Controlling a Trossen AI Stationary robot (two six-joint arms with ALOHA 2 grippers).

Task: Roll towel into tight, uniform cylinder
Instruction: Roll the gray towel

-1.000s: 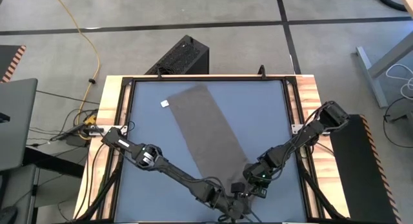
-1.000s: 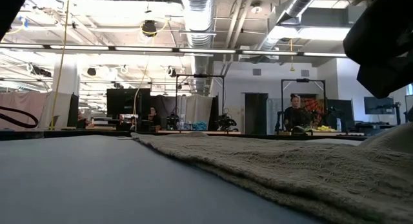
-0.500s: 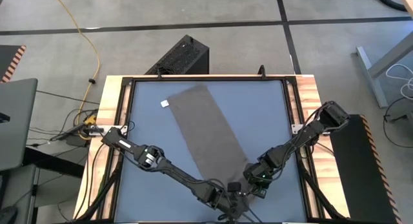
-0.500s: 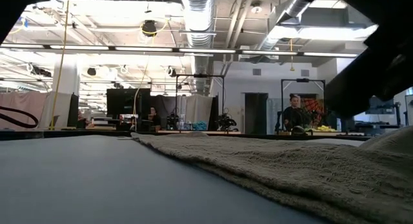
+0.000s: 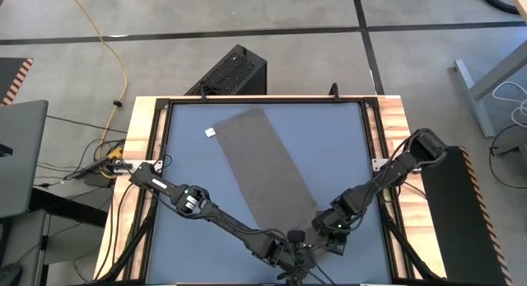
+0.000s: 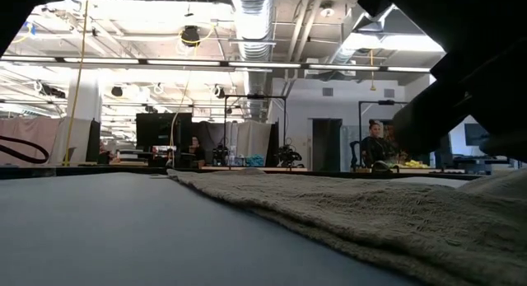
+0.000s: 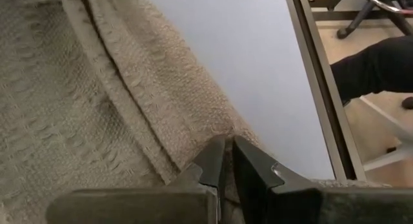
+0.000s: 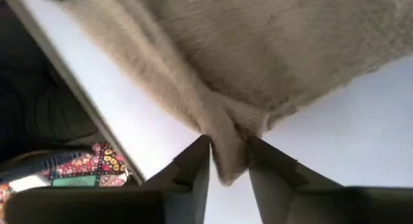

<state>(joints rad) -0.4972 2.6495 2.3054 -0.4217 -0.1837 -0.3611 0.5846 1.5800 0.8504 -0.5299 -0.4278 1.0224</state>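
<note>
The towel (image 5: 268, 166), a taupe strip, lies flat and slantwise on the blue-grey tabletop (image 5: 198, 179), running from far left to near right. A small white tag (image 5: 210, 132) sits by its far corner. My left gripper (image 7: 227, 161) is at the towel's near end (image 5: 298, 243), shut on its hem. My right gripper (image 8: 229, 161) stands open just to the right (image 5: 319, 235), with the towel's near corner between its fingers. In the low view the towel (image 6: 370, 220) fills the right foreground under a dark arm (image 6: 461, 96). My left gripper pinches the towel's hemmed edge (image 7: 208, 141) between its two fingers, close to a near corner. The fingers slant down onto it and the cloth around them lies on the table. My right gripper has a bunched corner of the towel (image 8: 227, 143) between its spread fingers; I cannot tell whether they touch it.
A wooden frame (image 5: 144, 154) with black rails borders the table. A black box (image 5: 235, 72) stands on the floor beyond the far edge. Bare tabletop lies left and right of the towel. People stand far off in the room behind (image 6: 375, 142).
My left gripper has sunk onto the towel's near end and tipped further down. In the low view a dark arm has come lower over the towel at the right. The towel lies as it did.
</note>
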